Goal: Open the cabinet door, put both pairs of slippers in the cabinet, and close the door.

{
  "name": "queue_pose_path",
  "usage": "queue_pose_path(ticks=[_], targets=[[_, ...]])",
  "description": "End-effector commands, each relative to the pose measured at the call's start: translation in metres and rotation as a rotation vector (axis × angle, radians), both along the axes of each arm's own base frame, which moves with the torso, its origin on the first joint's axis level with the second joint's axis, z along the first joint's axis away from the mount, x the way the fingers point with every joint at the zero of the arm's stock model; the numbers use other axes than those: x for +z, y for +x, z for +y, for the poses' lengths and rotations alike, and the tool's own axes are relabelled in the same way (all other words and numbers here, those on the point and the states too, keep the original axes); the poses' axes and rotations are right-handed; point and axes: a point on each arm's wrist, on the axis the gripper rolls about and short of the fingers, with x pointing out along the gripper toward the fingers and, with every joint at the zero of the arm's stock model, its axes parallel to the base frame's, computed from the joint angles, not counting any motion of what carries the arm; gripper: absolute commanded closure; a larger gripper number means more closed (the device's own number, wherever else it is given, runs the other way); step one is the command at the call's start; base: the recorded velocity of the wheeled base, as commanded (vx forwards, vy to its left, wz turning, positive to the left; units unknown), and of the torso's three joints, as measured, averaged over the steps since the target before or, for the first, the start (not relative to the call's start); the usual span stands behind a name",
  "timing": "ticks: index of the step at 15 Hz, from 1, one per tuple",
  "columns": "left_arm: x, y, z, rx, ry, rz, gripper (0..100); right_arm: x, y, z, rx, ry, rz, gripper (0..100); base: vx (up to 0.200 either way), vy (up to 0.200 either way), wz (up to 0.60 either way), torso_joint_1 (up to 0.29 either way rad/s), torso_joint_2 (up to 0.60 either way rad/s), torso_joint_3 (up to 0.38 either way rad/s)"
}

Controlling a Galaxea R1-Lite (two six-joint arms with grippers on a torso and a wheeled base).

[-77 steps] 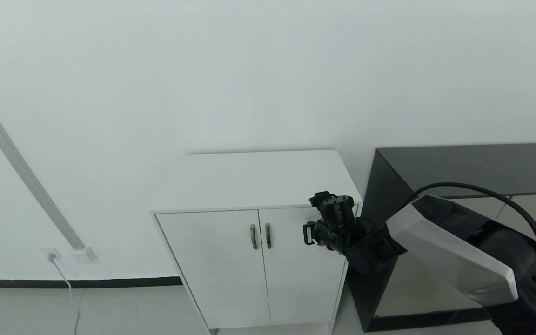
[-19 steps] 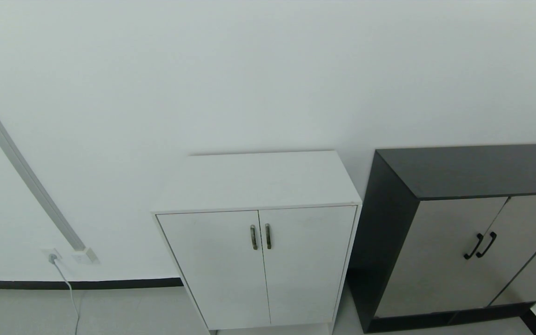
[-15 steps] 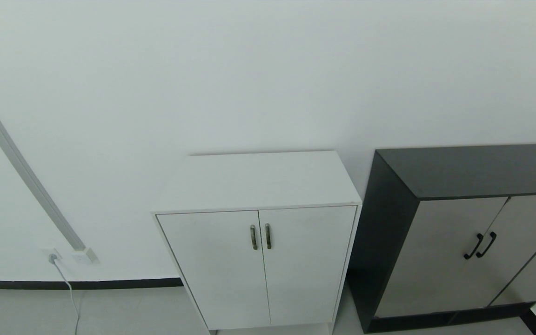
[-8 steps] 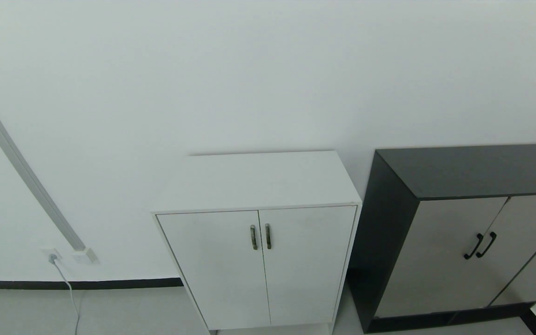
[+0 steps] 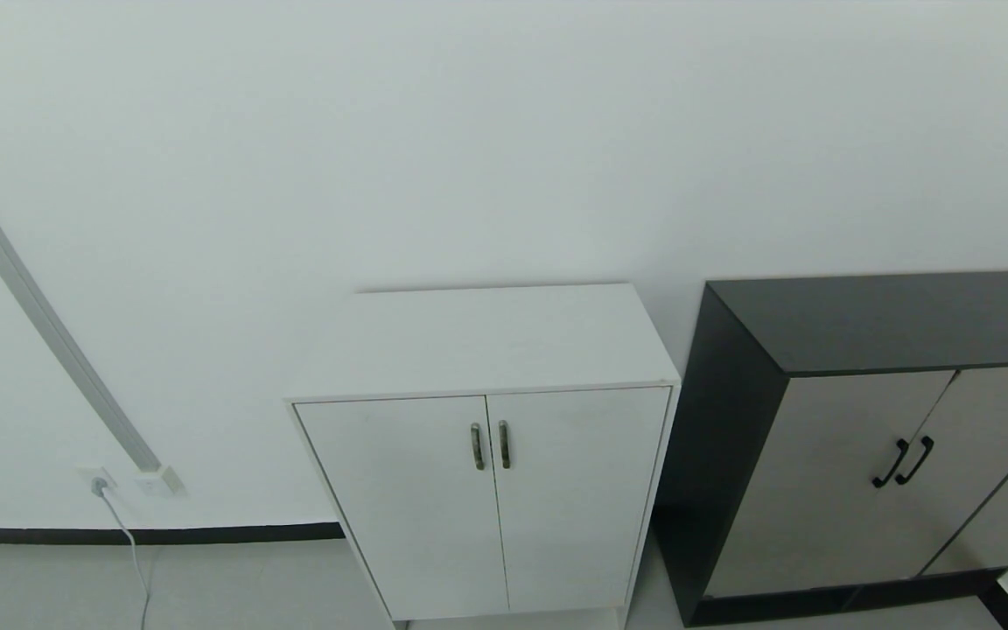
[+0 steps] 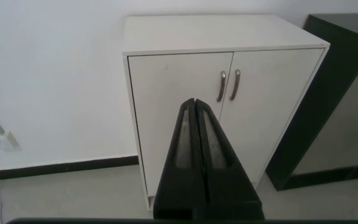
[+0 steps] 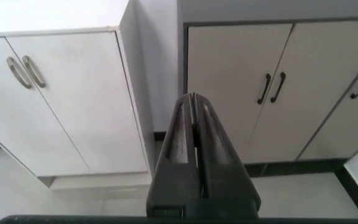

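The tall white two-door cabinet (image 5: 469,341) is standing upright against the pale wall (image 5: 469,131), closed doors (image 5: 416,499) facing the robot, base cut off. Black left gripper (image 6: 194,106) and right gripper (image 7: 193,99) are pinching fully together, empty.

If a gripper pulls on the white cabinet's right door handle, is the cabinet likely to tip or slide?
Probably not tip: the white cabinet looks broad and stands against the wall. It looks thin-walled, perhaps light, so a hard pull could slide it.
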Motion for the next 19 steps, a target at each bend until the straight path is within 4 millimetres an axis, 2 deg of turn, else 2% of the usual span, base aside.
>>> queue_pose_path(ticks=[1, 3, 5, 7, 19], targets=[[0.0001, 0.0001, 0.0000, 0.000, 0.000, 0.001, 100, -0.0012, -0.0041, 0.0003, -0.013, 0.007, -0.053, 100, 0.000, 0.000, 0.00, 0.000, 0.00, 0.000], [0.0001, 0.0001, 0.0000, 0.000, 0.000, 0.001, 100, -0.0012, -0.0041, 0.0003, -0.015, 0.013, -0.053, 100, 0.000, 0.000, 0.00, 0.000, 0.00, 0.000], [0.0001, 0.0001, 0.0000, 0.000, 0.000, 0.001, 100, -0.0008, -0.0042, -0.0001, -0.038, 0.089, -0.061, 100, 0.000, 0.000, 0.00, 0.000, 0.00, 0.000], [0.0001, 0.0001, 0.0000, 0.000, 0.000, 0.001, 100, -0.0002, -0.0043, -0.0014, -0.092, 0.097, -0.070, 100, 0.000, 0.000, 0.00, 0.000, 0.00, 0.000], [-0.0003, 0.0002, 0.0000, -0.001, 0.018, 0.001, 100, -0.0003, -0.0043, -0.0013, -0.092, 0.094, -0.069, 100, 0.000, 0.000, 0.00, 0.000, 0.00, 0.000]])
